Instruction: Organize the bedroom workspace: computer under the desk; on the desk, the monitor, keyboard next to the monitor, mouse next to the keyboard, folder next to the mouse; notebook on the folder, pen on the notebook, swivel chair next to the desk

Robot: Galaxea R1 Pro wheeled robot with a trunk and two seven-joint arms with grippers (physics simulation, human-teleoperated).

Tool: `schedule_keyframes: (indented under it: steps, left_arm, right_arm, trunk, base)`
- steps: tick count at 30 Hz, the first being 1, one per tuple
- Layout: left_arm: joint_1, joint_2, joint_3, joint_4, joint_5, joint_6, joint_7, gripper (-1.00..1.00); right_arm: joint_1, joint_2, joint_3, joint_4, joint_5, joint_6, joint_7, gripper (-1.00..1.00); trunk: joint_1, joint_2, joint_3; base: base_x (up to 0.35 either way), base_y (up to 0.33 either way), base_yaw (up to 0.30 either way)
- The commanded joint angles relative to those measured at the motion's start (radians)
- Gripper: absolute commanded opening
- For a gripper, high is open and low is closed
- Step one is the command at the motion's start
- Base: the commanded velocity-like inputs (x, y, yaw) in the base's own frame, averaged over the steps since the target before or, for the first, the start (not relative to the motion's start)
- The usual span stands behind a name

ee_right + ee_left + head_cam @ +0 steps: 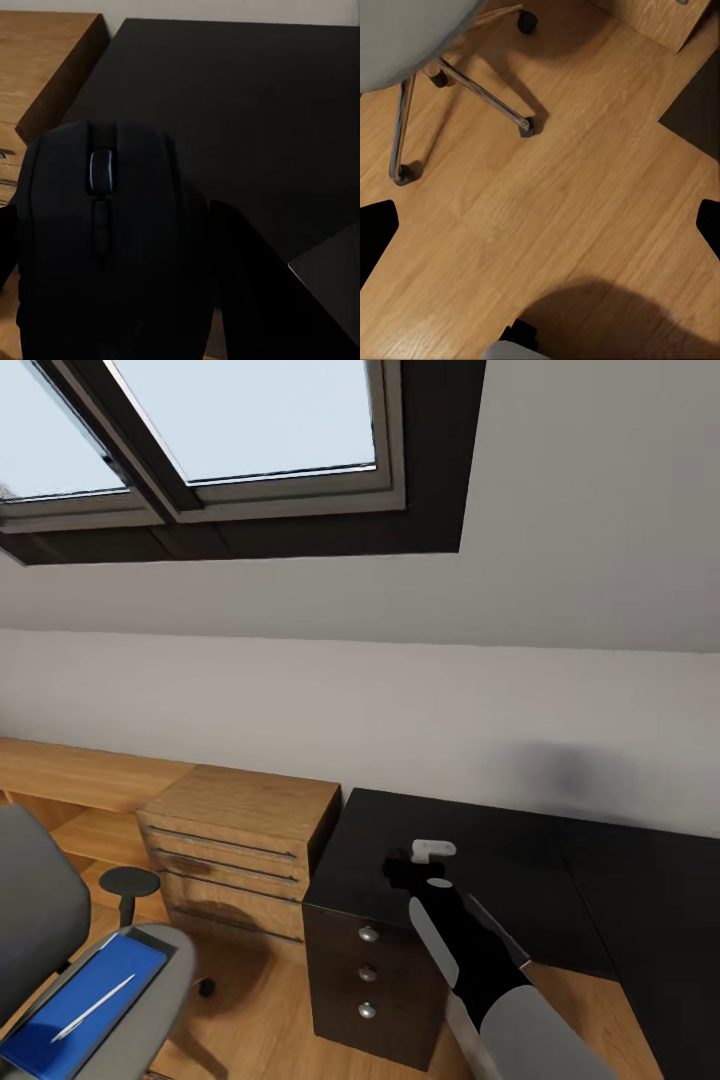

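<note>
The swivel chair (60, 960) and folder (85, 1010) are cut off.

Colours I see from here
Black mouse (97, 240), black desk (560, 870), blue folder (85, 1010) with white pen (93, 1008), grey chair (40, 930).

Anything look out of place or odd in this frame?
Nothing is damaged or spilled. The blue folder with a pen on it lies on the swivel chair seat, not the desk. The right gripper holds the mouse over the desk's corner.
</note>
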Motion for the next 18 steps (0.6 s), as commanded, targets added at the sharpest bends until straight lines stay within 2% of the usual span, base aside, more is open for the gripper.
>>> schedule_keyframes:
  steps: [1,5,8,11,12,13,15,18]
  left_arm:
    - [-0.001,0.001,-0.007,0.002,0.008,-0.005,0.004,1.0]
    - [-0.001,0.001,-0.006,0.014,0.007,-0.015,-0.006,1.0]
    - [-0.001,0.002,-0.005,0.015,0.007,-0.017,-0.007,1.0]
    - [-0.001,0.002,-0.005,0.016,0.007,-0.02,-0.006,1.0]
    - [-0.001,0.002,-0.004,0.016,0.007,-0.02,-0.006,1.0]
    - [-0.001,0.002,-0.004,0.016,0.008,-0.02,-0.006,1.0]
    - [-0.001,0.002,-0.004,0.017,0.009,-0.02,-0.006,1.0]
    - [-0.001,0.001,-0.004,0.017,0.01,-0.02,-0.005,1.0]
  right_arm:
    - [-0.001,-0.001,0.002,-0.002,-0.014,0.001,-0.011,-1.0]
    - [0.0,-0.004,-0.015,-0.015,-0.012,0.002,-0.012,-1.0]
    - [-0.001,-0.019,-0.025,-0.025,-0.011,0.012,-0.013,-1.0]
    - [-0.001,-0.076,-0.035,-0.043,-0.013,0.044,-0.011,-1.0]
    - [-0.001,-0.088,-0.039,-0.045,-0.013,0.051,-0.011,-1.0]
    - [-0.001,-0.109,-0.052,-0.048,-0.014,0.067,-0.01,-1.0]
    - [-0.001,-0.136,-0.105,-0.051,-0.015,0.111,-0.01,-1.0]
    - [-0.001,-0.151,-0.187,-0.054,-0.013,0.158,-0.008,-1.0]
  trunk:
    - [0.0,-0.001,-0.002]
    - [0.0,-0.001,-0.002]
    - [0.0,-0.001,-0.002]
    - [0.0,-0.001,-0.002]
    - [0.0,-0.001,-0.002]
    - [0.0,-0.001,-0.002]
    - [0.0,-0.001,-0.001]
    - [0.0,-0.001,0.001]
  base:
    - [0.0,0.0,-0.003]
    - [0.0,0.0,-0.001]
    - [0.0,0.0,0.0]
    - [0.0,0.0,0.0]
    - [0.0,0.0,0.0]
    - [0.0,0.0,0.0]
    - [0.0,0.0,-0.019]
    - [0.0,0.0,-0.109]
